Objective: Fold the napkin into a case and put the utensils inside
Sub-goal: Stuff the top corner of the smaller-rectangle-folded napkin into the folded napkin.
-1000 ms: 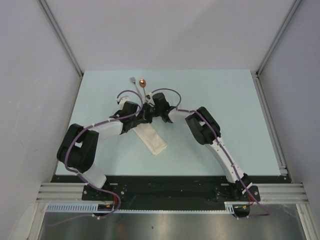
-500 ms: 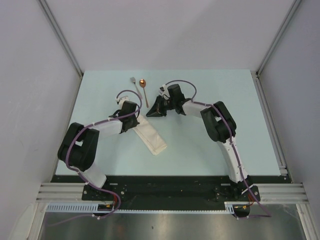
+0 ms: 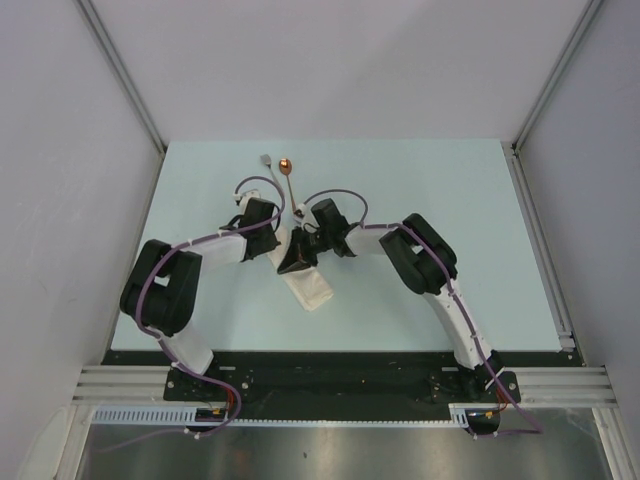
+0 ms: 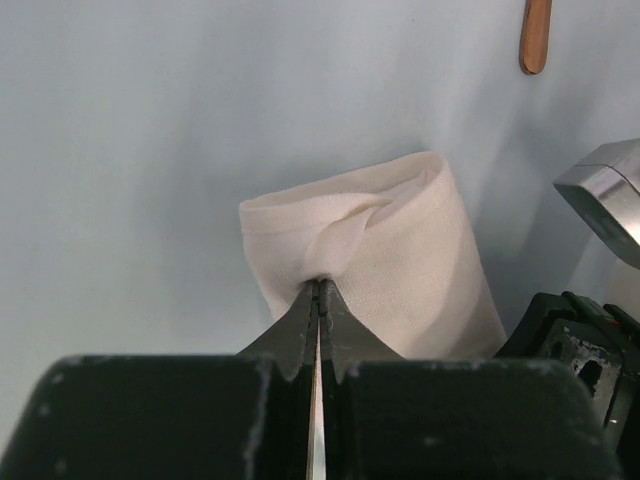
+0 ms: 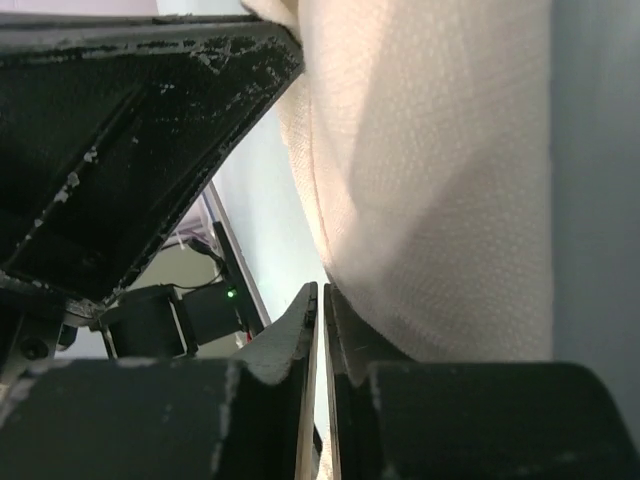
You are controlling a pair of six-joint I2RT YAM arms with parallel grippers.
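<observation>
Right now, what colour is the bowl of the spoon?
Copper-orange and shiny. The spoon's bowl shows best in the top external view.

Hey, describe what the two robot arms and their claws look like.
The left arm and right arm alternate bulky black joint housings with white links, and a purple cable runs along each. The left claw and right claw are black and taper to points, with paint chipped at the edges.
</observation>
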